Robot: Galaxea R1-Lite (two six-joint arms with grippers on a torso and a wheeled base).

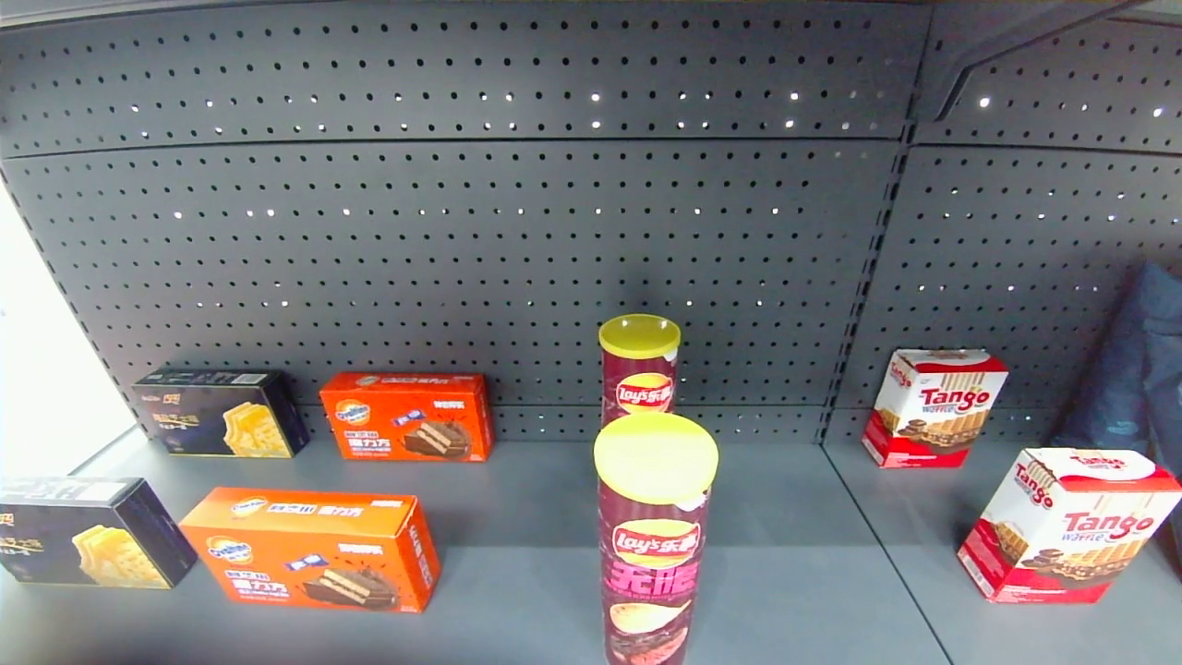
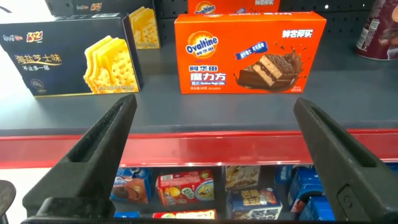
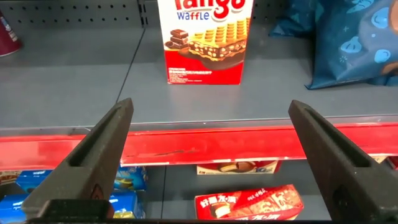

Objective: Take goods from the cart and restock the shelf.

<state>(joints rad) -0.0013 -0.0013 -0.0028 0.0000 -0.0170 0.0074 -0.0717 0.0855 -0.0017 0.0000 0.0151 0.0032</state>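
Your left gripper [image 2: 214, 104] hangs wide open and holds nothing, just before the shelf [image 2: 186, 118] and its red front edge. It faces an orange box [image 2: 249, 53] beside a dark cracker box [image 2: 68, 56]. Your right gripper [image 3: 209, 107] is equally spread and faces a waffle box [image 3: 205, 40]. A chip can [image 1: 655, 531] stands upright mid-shelf, with a second can [image 1: 639, 368] behind it.

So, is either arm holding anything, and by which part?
Nothing is held. The left jaws stand wide open before the orange box, the right jaws wide open before the waffle box; both gaps are empty.
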